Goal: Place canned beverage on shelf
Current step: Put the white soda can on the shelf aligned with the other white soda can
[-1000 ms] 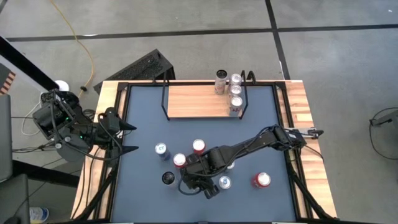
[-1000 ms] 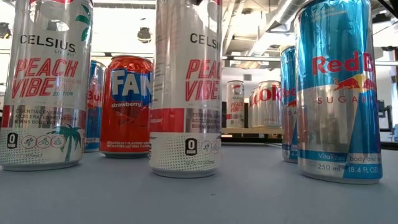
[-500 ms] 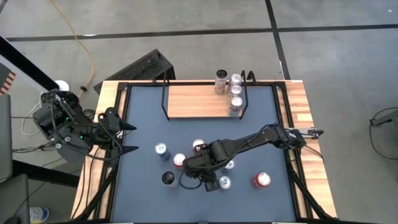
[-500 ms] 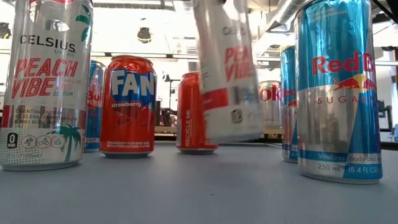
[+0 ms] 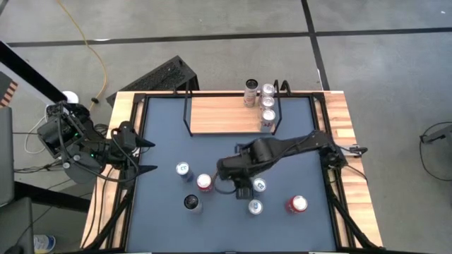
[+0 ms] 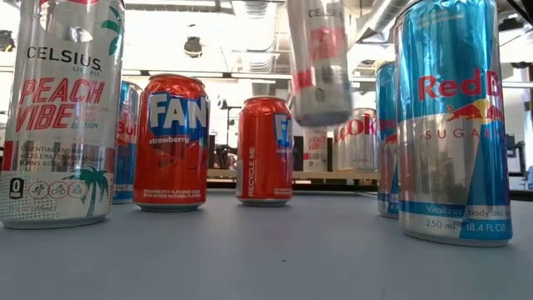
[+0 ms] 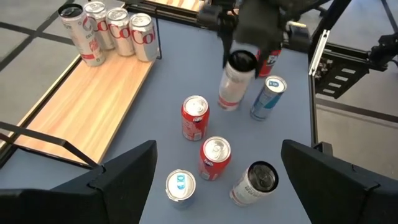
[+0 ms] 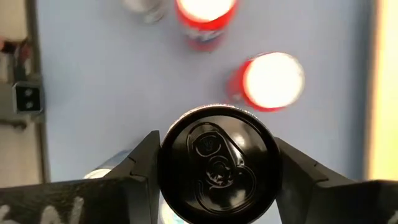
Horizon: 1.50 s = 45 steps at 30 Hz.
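Note:
A tall silver-and-red canned beverage (image 7: 235, 84) with a black top (image 8: 217, 165) hangs above the middle of the table, with my right gripper (image 5: 236, 173) shut on it. In the low view the can (image 6: 321, 67) floats clear of the tabletop. The shelf (image 5: 226, 114), a light-wood board with black wire ends, lies at the table's far edge, and several cans (image 5: 266, 106) stand at its right end. My left gripper (image 5: 155, 156) waits open at the table's left side, holding nothing. My right gripper pinches the can's upper wall just below the rim (image 8: 163, 171) between its two fingers (image 8: 140, 168), one on each side. The fingers come from above, pointing steeply down. The can hangs nearly upright below them, its bottom (image 6: 321, 112) lifted clear of the table.
Loose cans stand around the held one: two red ones (image 7: 194, 117) (image 7: 215, 157), a blue one (image 7: 267, 96), a black-topped one (image 7: 254, 183), a small blue-topped one (image 7: 180, 185) and a red one (image 5: 298, 204) near the right. A dark box sits beyond the table's far left corner.
My right gripper has risen and gone toward the table's far edge and the shelf, rolling about its own axis. The can, standing on the table a second ago, has been lifted clear, tilting on the way, and uncovers a red can behind it in the low view.

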### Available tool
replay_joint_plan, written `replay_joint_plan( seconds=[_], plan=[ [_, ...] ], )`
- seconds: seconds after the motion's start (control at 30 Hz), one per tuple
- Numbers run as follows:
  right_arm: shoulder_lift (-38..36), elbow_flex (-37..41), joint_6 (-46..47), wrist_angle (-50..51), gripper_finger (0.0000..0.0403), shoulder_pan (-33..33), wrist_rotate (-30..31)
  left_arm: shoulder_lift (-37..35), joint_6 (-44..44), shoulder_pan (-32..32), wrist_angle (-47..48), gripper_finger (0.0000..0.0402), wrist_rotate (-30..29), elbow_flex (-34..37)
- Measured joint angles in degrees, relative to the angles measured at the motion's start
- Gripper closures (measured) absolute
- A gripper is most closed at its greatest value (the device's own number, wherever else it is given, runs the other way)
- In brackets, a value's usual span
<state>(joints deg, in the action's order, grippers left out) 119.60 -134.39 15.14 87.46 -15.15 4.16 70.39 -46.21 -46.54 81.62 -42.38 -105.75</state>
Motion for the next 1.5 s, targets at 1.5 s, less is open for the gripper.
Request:
replay_joint_plan(
  seconds=[1.5],
  plan=[
    [-11.5,0.1,-24.8,-0.5,0.0199,38.3,-0.5,0.0,-0.2,0.0,0.0,0.0069,-7.0,0.0]
  ],
)
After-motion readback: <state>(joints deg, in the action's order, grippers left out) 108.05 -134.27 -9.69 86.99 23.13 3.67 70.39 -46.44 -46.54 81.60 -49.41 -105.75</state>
